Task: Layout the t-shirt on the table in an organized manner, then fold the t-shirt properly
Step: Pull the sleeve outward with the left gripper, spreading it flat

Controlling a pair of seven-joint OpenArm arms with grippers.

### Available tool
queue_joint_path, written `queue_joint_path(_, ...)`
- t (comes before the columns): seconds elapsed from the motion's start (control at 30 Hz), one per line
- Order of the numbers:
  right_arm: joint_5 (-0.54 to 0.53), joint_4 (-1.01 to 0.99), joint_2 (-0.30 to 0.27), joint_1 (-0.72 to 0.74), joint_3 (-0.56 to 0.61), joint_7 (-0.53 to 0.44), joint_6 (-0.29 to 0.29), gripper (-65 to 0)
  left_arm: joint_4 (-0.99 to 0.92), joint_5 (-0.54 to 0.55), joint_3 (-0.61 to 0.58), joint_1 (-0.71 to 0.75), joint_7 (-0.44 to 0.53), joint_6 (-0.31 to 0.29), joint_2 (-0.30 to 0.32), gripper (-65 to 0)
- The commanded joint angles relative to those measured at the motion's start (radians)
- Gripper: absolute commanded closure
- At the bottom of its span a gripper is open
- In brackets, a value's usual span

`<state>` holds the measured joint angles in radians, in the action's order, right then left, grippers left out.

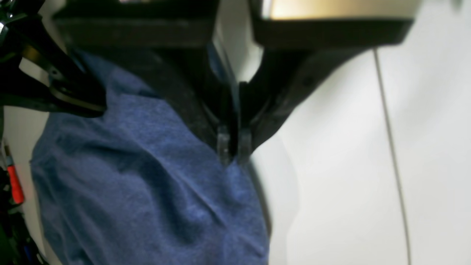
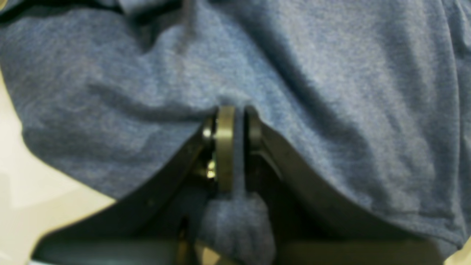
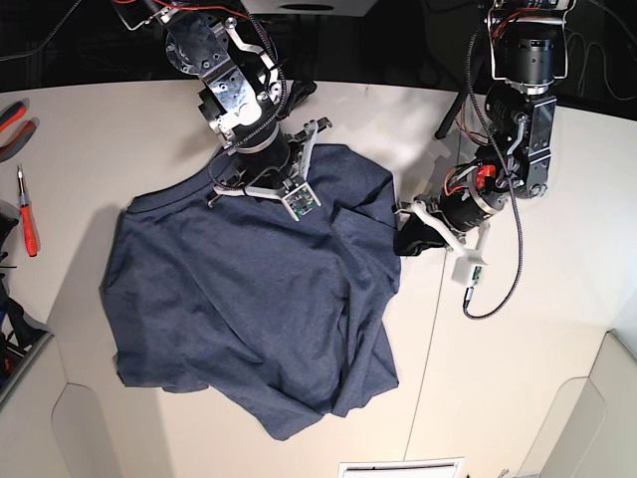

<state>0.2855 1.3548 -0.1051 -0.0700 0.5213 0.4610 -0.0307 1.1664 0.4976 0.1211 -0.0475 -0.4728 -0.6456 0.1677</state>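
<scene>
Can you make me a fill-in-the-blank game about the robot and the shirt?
1. The t-shirt is the color ____.
2. The right gripper is shut on a fold of the ____.
3. The t-shirt lies crumpled on the white ____.
4. In the base view, a screwdriver with a ____ handle lies at the table's left edge.

Missing words: blue; t-shirt; table; red

Your two arms are black-bodied with bare metal brackets and looped black cables, plus red wiring at the 12 o'clock edge. Each wrist carries a white mount with a small green circuit board [image 3: 302, 202]. The right gripper [image 2: 235, 121] shows a brass-coloured disc beside one black finger.
</scene>
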Motion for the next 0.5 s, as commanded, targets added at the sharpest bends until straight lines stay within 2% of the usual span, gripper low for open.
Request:
queue_joint_path(0.0,-0.001,-0.010,-0.014,-0.011,-0.005,0.097,0.000,-4.4,0.039,0.027,0.015,-0.022,0.015,-0.024,0.020,0.0)
queue_joint_path(0.2,-0.001,-0.010,-0.014,-0.011,-0.005,0.097,0.000,-4.4,0.137,0.090,0.064,-0.022,-0.050,-0.024,0.054,0.0)
queue_joint_path(0.47,-0.001,-0.010,-0.014,-0.011,-0.005,0.101,0.000,-4.4,0.142,0.048,0.064,-0.027,-0.046,-0.024,0.089,0.0)
